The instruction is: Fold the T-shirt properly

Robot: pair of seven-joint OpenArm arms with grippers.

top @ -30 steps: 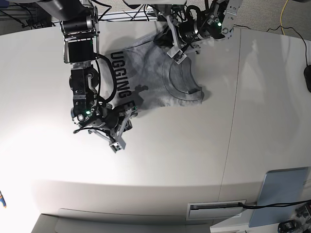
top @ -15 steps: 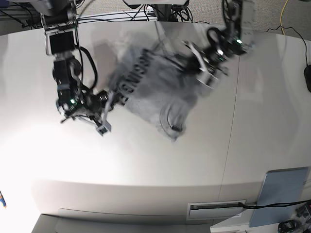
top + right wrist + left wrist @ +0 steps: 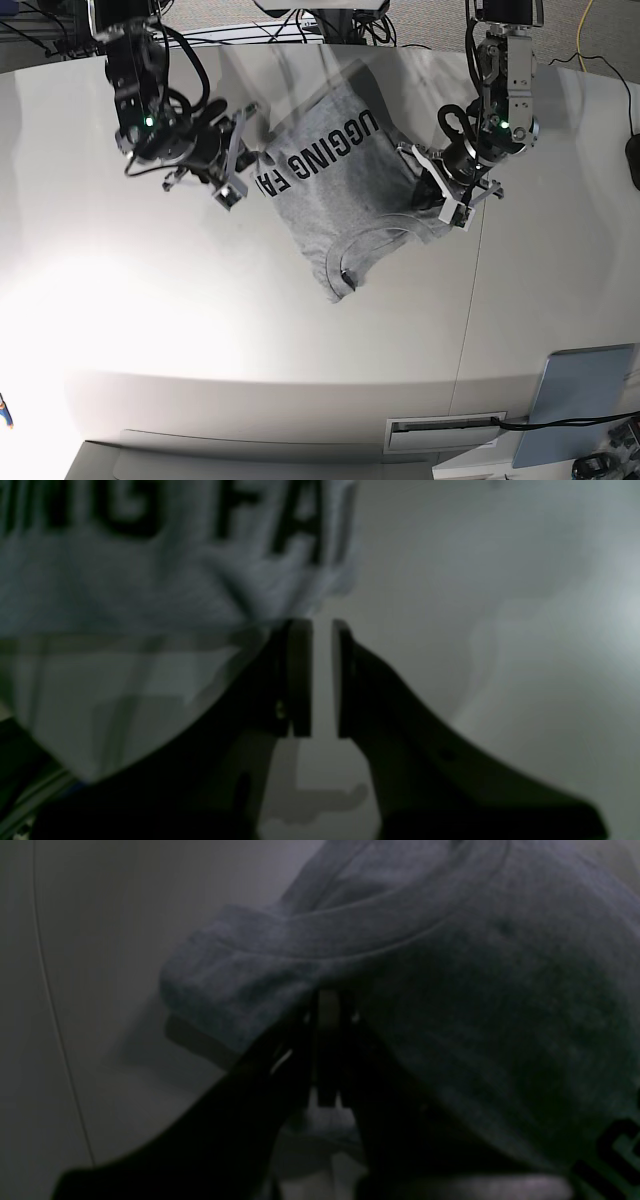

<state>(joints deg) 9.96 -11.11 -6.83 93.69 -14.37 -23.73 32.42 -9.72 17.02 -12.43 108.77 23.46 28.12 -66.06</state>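
2 grippers in view. Left gripper (image 3: 327, 1005): jaws drawn together on a fold of the T-shirt (image 3: 345, 185) near the ribbed collar (image 3: 355, 250), cloth beneath and beyond both fingers; in the base view this gripper (image 3: 447, 195) sits at the shirt's right edge. Right gripper (image 3: 320, 630): fingers close but with a narrow slit between them, and the slit shows bare table (image 3: 300, 370); the shirt's edge lies just beside the left-hand finger, and whether any cloth is caught there I cannot tell. In the base view it (image 3: 232, 175) sits at the shirt's left edge, by the end of the black lettering (image 3: 320, 150).

1 T-shirt, grey, lying between both grippers on the far half of the table, skewed, lettering up, collar end toward the camera and rumpled.

Handling, by judgement: light, soft, limp; it will sag and drag between holds and slip from a shallow pinch. Best holds are doubled seams: the shoulders beside the collar, or the hem corners.
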